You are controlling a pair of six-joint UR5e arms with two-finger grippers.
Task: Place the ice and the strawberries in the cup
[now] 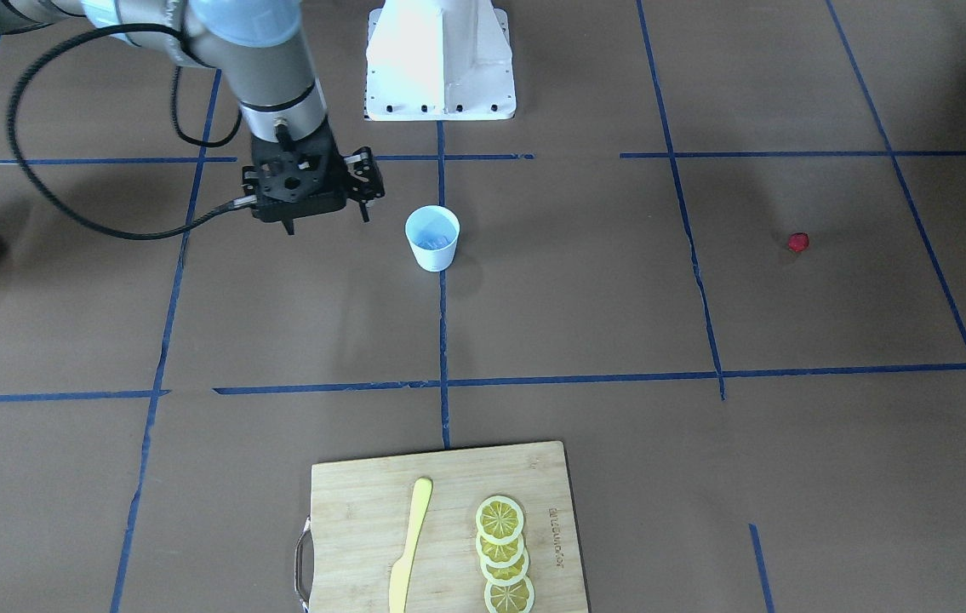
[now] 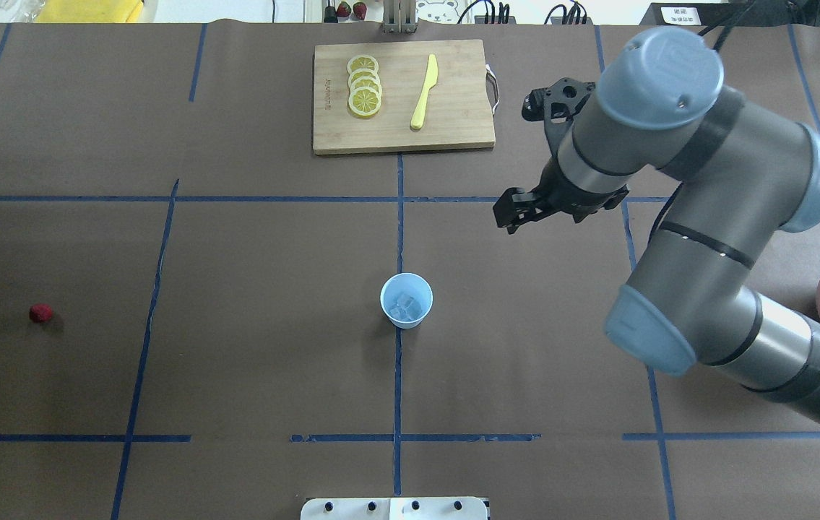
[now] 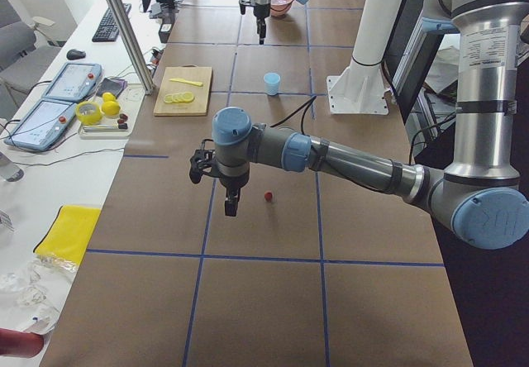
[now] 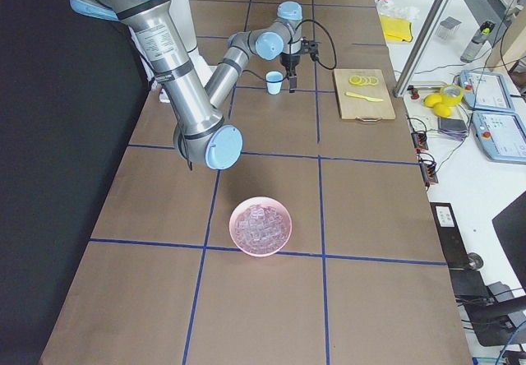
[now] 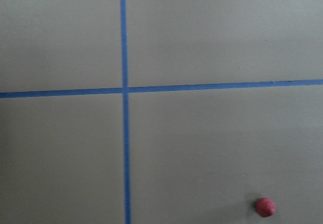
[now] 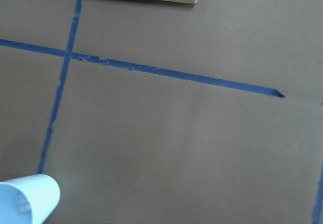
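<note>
Now, right gripper: fingers spread wide, nothing btwn them; hangs over table near cup, on robot's right of it, no contact.
Left gripper: shows only in the side view, so can't tell if it's spread or closed; points down over table, near strawberry, apart from it.
Cup: upright on centre tape line, mid-table, mouth up.
Ice: a few clear cubes inside cup; more heaped in pink bowl at table's end on robot's right.
Strawberry: lies alone on bare table on robot's left, well apart from cup.
Board: far side from robot; lemon slices in overlapping row, yellow knife beside them.
</note>
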